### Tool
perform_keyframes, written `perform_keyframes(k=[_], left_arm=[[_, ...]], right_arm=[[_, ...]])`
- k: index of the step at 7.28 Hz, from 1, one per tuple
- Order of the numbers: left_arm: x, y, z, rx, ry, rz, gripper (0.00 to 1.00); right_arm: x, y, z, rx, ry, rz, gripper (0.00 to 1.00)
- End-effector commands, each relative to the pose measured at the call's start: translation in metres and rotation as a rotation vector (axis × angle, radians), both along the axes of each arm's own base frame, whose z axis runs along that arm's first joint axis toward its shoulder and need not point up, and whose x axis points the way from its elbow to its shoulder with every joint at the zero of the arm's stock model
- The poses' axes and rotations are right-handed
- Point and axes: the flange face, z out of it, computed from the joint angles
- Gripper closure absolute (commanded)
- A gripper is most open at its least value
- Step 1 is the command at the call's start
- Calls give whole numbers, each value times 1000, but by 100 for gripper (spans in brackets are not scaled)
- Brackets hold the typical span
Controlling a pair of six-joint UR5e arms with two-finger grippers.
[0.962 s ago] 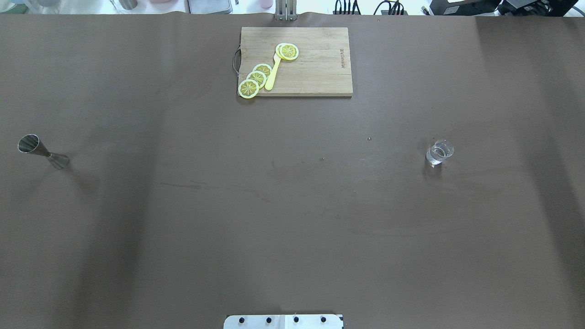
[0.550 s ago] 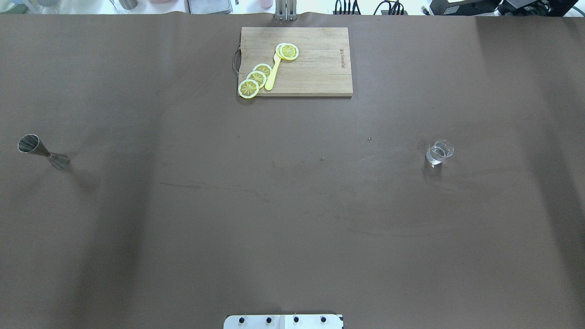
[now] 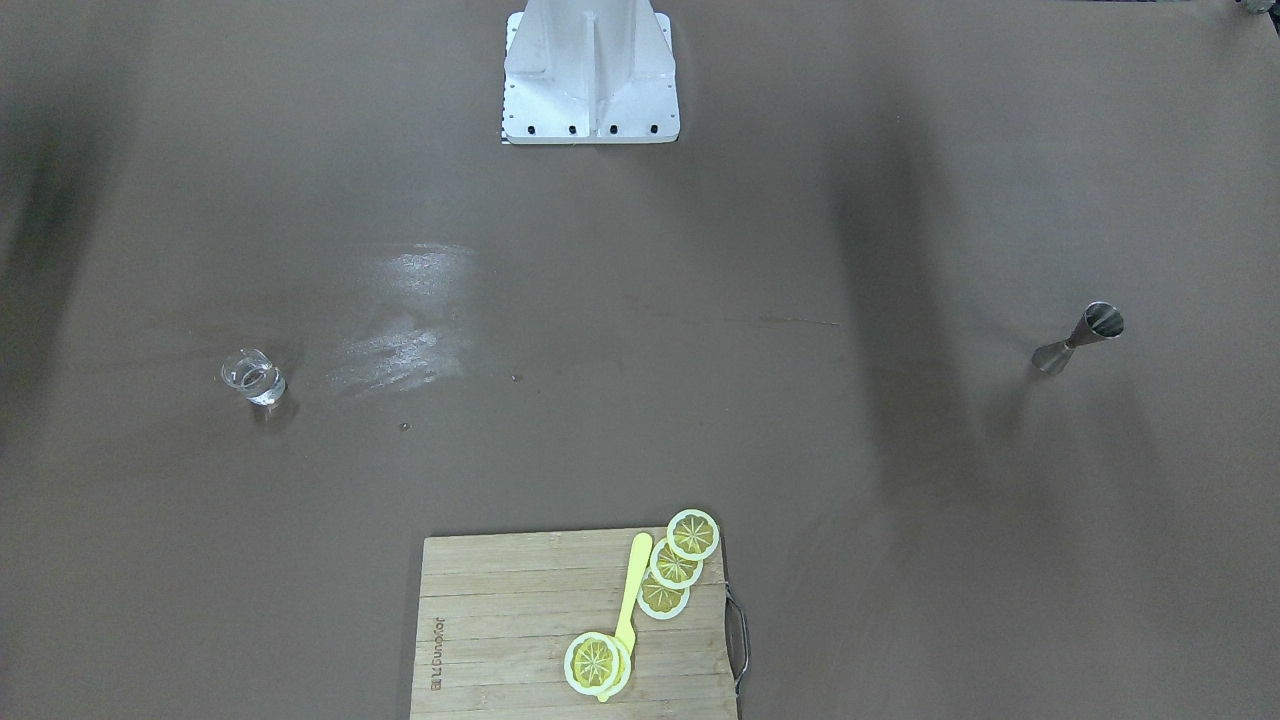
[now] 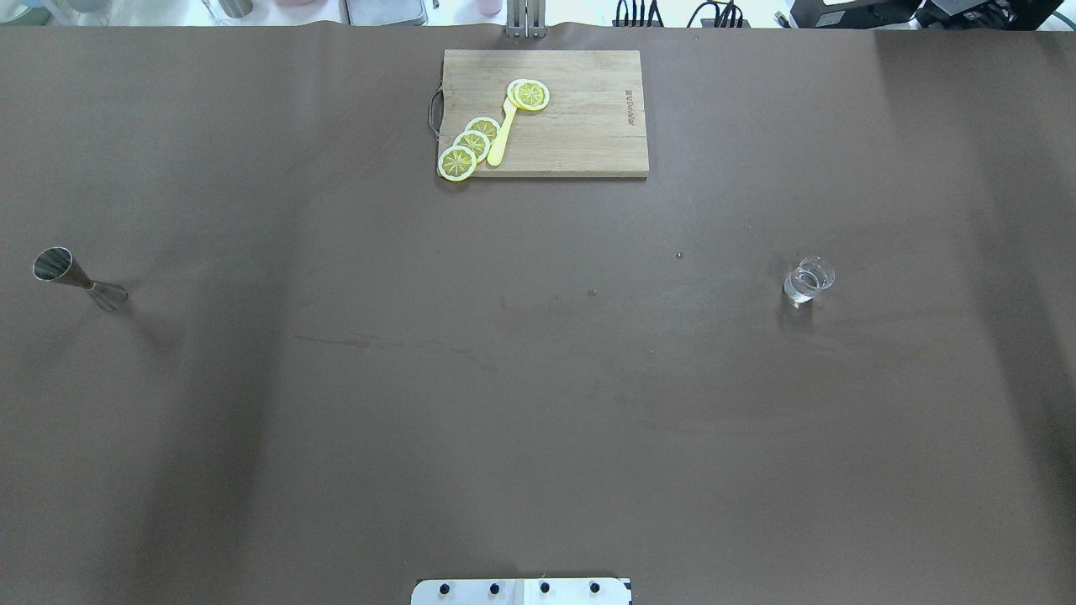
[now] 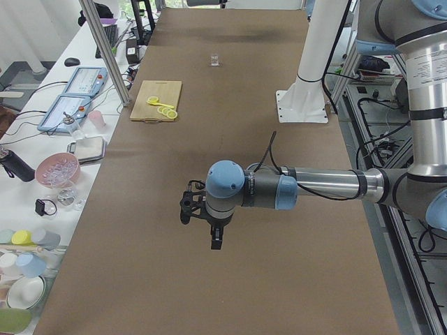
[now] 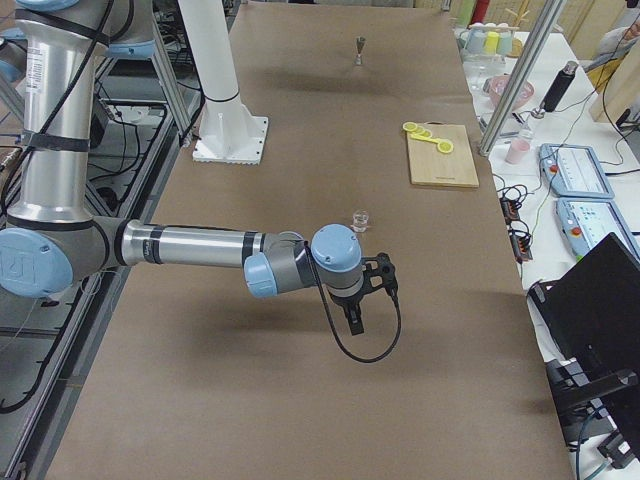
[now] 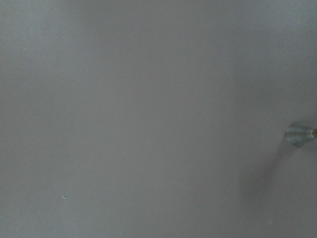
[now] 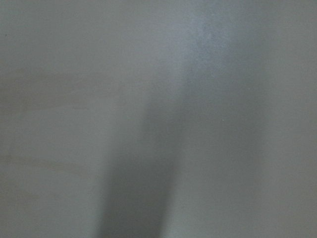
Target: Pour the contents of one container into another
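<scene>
Two containers, and they sit about as far apart as they could. Going by the overhead camera, the cup (image 4: 808, 281) stands upright at 3 o'clock on the surface (image 4: 538, 395) and the jigger (image 4: 78, 280) stands upright at 9 o'clock. My guess at the why is one thing per side, so each arm takes its own and they meet nearer the middle. The cup looks to have clear liquid in it, so I'd say nothing's been poured yet. Nothing is touching either one.

The board (image 4: 588, 126) is at 12 o'clock with lemon slices (image 4: 457, 162) and a yellow utensil (image 4: 502, 137) on it. It's well out of the lane between the two, so it's probably just set dressing.

The arms only show up in the side cameras. The left arm (image 5: 314, 185) has its forearm stretched out level over bare surface, wrist bent so the left hand (image 5: 216, 241) points straight down, hanging clear above the surface. The right arm (image 6: 190, 245) has pretty much the same pose, right hand (image 6: 355, 320) pointing down, with the cup just past its wrist in that view. I can't tell from those angles whether either hand's fingers are apart or together.

The left wrist cam catches the jigger at its 3 o'clock edge, while the right wrist cam gets only bare surface. It reads like a ready pose to me, with the right arm just starting to move.
</scene>
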Motion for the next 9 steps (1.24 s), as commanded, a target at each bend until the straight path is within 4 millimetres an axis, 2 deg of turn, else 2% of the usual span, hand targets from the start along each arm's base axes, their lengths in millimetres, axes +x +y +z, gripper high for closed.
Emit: perform_keyframes(k=[1, 2, 4, 5, 7, 9], left_arm=[[1, 2, 0, -2, 13, -1, 2], [1, 2, 0, -11, 12, -1, 2], [1, 2, -1, -16, 14, 0, 2], [1, 1, -2, -13, 14, 0, 2], [1, 1, -3, -11, 14, 0, 2], [1, 2, -2, -14, 14, 0, 2]], right_arm=[[-22, -9, -23, 40, -33, -52, 0], [-23, -9, -32, 64, -42, -56, 0], [-57, -13, -40, 92, -46, -137, 0], [-62, -12, -40, 121, -46, -154, 0], [-60, -11, -47, 404, 19, -255, 0], [-68, -10, -57, 563, 24, -322, 0]])
